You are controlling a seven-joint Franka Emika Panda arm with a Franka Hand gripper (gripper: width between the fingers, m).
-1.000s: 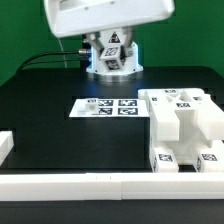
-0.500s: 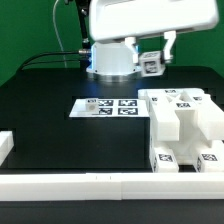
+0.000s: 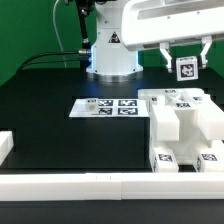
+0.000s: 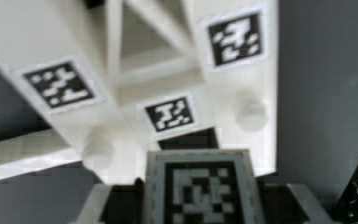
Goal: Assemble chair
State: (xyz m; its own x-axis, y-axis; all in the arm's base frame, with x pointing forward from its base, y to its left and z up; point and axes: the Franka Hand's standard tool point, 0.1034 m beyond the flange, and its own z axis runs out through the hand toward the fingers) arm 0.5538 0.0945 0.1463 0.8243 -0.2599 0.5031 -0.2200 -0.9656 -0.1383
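My gripper [image 3: 186, 62] hangs at the upper right of the exterior view, shut on a small white tagged block [image 3: 186, 69], its tag facing the camera. The block is in the air above the partly joined white chair structure [image 3: 183, 122], which stands at the exterior view's right with tags on its top and front. In the wrist view the held block [image 4: 201, 188] fills the space between my dark fingers [image 4: 119, 203]. Beyond it lie the structure's white slabs [image 4: 105, 120], each carrying a tag. The gripper [image 4: 202, 208] shows only at its tips.
The marker board [image 3: 110, 106] lies flat mid-table, left of the chair structure. A long white rail [image 3: 90, 186] edges the table's front, with a white end piece [image 3: 5, 146] at the far left. The arm's base [image 3: 112, 58] and cables [image 3: 60, 40] stand at the back.
The arm has swung from over its base toward the exterior view's right, carrying the small tagged block until it is above the chair structure. The grip has stayed the same.
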